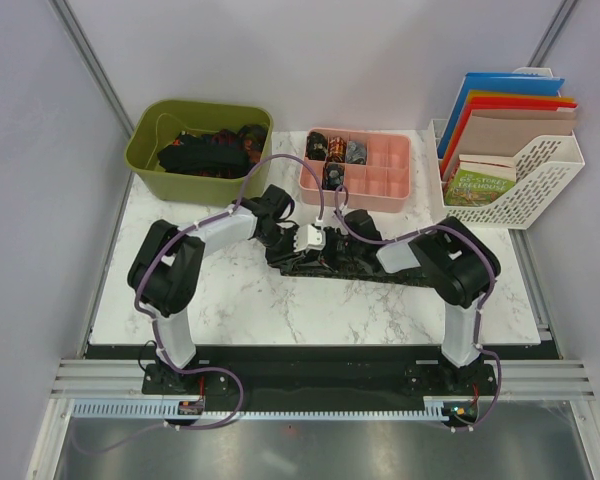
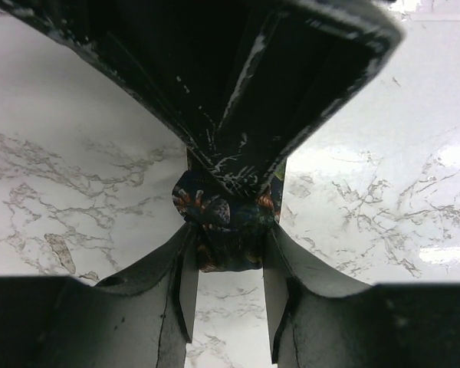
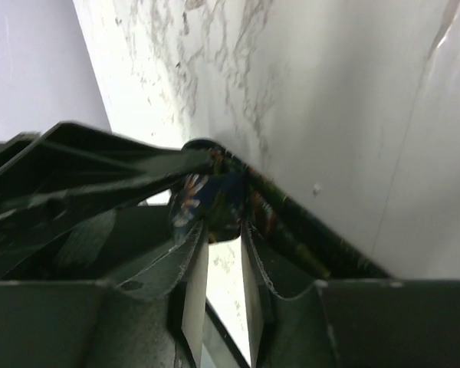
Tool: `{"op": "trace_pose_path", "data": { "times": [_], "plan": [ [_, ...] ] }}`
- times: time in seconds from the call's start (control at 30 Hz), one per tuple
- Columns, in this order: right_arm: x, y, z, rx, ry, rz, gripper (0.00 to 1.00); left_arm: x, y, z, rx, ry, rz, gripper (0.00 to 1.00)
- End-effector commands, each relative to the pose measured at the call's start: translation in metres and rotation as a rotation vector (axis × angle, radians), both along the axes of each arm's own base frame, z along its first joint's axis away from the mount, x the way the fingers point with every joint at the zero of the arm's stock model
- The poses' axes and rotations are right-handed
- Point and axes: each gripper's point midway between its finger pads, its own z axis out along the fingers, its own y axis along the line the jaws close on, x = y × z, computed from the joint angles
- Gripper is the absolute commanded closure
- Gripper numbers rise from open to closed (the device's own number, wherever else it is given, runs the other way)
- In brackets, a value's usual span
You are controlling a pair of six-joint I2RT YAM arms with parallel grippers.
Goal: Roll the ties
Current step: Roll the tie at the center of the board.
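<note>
"Top external view, from the left: what is seen?"

"A green bin (image 1: 145, 160) is placed at the far left of the bench (image 1: 280, 310). A heap of loose ties (image 1: 205, 155) is kept in it, probably as the supply to be rolled. Nearer, one tie (image 1: 315, 266) is laid flat across the middle of the bench, where it can be reached by both arms."

"How is it held?"

"In the left wrist view the left fingers (image 2: 228, 257) are partly closed, and the rolled end (image 2: 215, 215) of the tie is pinched between them. In the right wrist view the right fingers (image 3: 221, 238) are brought together to a narrow gap, and the same small roll is caught at their tips. It is judged that the roll is gripped from two sides so that it cannot spring open while it is turned along the flat part."

"And further right?"

"A pink tray (image 1: 392, 190) with compartments is set behind the tie, and a few rolled ties (image 1: 335, 150) are stored in its left cells. At the far right, a white rack (image 1: 550, 185) is placed with coloured folders (image 1: 510, 100) and a book (image 1: 477, 185) in it."

"Can any writing be read?"

"Letters are printed on the green cover of the book, but they are too small to be read. No brand can be made out on the arms."
</note>
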Motion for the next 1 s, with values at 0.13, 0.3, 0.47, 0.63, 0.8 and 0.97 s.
{"op": "trace_pose_path", "data": {
  "times": [0.13, 0.3, 0.47, 0.63, 0.8, 0.97],
  "plan": [
    [-0.011, -0.004, 0.042, 0.067, -0.063, 0.069, 0.64, -0.01, 0.012, -0.033, 0.086, 0.025, -0.069, 0.62],
    [-0.007, -0.003, 0.041, 0.083, -0.057, 0.039, 0.48, -0.012, 0.009, -0.026, 0.06, 0.014, -0.091, 0.62],
    [-0.001, -0.003, 0.025, 0.06, -0.032, 0.007, 0.47, -0.011, 0.007, -0.025, 0.055, 0.008, -0.099, 0.61],
    [0.003, 0.0, 0.014, 0.07, -0.009, -0.01, 0.49, -0.01, 0.006, -0.022, 0.048, 0.001, -0.101, 0.61],
    [0.007, 0.005, 0.013, 0.088, -0.013, -0.029, 0.49, -0.012, 0.006, -0.022, 0.039, -0.005, -0.117, 0.6],
    [0.009, 0.008, 0.018, 0.107, -0.021, -0.029, 0.48, -0.011, 0.004, -0.019, 0.029, -0.023, -0.131, 0.6]
  ]
}}
